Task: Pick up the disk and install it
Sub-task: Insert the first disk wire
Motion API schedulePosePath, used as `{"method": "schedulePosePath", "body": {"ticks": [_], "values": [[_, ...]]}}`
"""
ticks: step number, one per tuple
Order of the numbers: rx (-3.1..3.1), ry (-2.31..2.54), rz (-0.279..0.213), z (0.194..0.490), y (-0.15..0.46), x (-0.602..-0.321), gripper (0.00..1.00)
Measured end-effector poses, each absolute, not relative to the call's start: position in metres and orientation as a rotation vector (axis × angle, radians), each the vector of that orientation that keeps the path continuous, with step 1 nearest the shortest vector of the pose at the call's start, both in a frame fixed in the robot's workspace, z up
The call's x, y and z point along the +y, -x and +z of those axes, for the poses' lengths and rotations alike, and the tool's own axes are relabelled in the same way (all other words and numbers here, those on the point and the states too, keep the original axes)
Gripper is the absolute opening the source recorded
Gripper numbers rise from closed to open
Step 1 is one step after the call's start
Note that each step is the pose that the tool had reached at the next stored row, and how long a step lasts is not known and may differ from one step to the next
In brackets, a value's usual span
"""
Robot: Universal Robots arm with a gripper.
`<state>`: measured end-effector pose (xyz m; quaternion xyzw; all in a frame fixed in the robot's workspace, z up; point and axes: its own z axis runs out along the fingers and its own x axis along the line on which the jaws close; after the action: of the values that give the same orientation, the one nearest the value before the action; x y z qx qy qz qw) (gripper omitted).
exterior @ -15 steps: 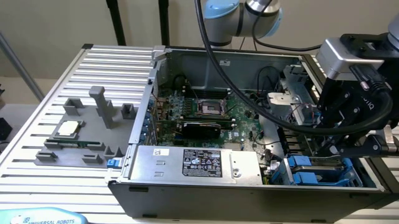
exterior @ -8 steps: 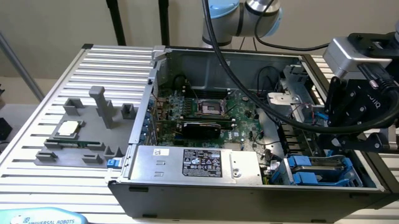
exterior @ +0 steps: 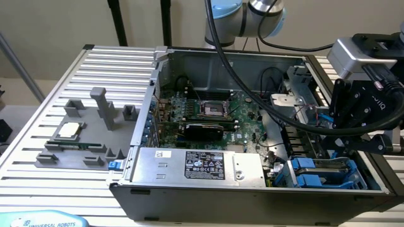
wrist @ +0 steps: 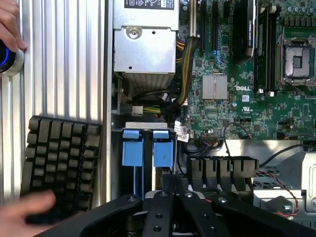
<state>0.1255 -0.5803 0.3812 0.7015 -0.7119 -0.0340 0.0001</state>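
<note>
Black gripper (wrist: 168,180) fingers are held together close above the disk (wrist: 163,148), whose blue carrier is seated in the drive bay (exterior: 358,178) at the exterior view's lower right. Whether its edge is pinched cannot be told. A second blue carrier (wrist: 133,148) is set just beside it. Outside the case, a keyboard (wrist: 59,158) is partly covered by a hand (wrist: 27,213).

Two blue disk carriers (wrist: 133,147) (wrist: 163,147), one keyboard (wrist: 61,158), two hands (wrist: 9,22) (wrist: 27,213) — one motherboard (wrist: 232,94).
</note>
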Motion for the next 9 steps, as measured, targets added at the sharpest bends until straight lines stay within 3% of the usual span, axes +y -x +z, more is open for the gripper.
{"method": "schedulePosePath", "body": {"ticks": [9], "values": [[-2.236,-2.204,-0.107,0.3812,-0.1255,-0.5803,0.13]]}}
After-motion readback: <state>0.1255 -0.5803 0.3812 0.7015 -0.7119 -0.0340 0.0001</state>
